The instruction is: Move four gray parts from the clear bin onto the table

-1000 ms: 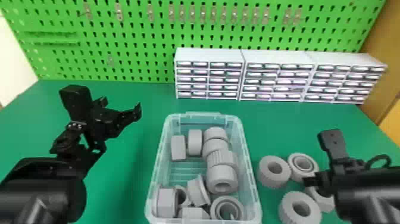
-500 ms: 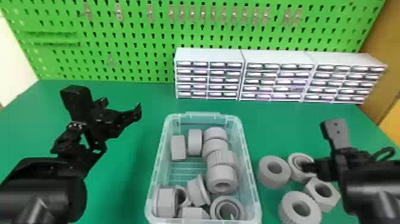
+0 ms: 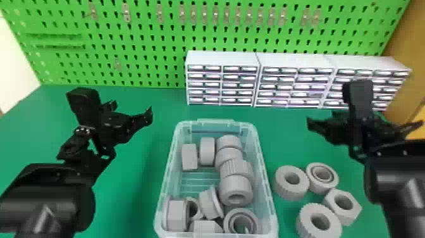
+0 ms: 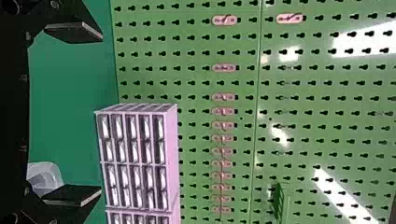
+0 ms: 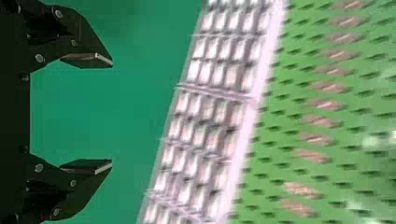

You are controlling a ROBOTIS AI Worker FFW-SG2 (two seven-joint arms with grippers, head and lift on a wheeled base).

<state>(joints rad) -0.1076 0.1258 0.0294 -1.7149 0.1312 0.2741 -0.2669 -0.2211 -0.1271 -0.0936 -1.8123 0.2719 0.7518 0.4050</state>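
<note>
Two ribbed rings (image 3: 283, 186), a grooved ring (image 3: 312, 185) and a hex nut (image 3: 353, 210) are set on the table (image 3: 286, 133), nearside of the right gripper (image 5: 112, 114) — wide open, empty; the left gripper (image 4: 101, 114) likewise. Transfer is judged complete — only retraction is required.

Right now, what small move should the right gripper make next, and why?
Probably ease the right gripper to rest, picking nothing more: four gray parts lie on the table beside the bin, and it hangs open and empty.
</note>
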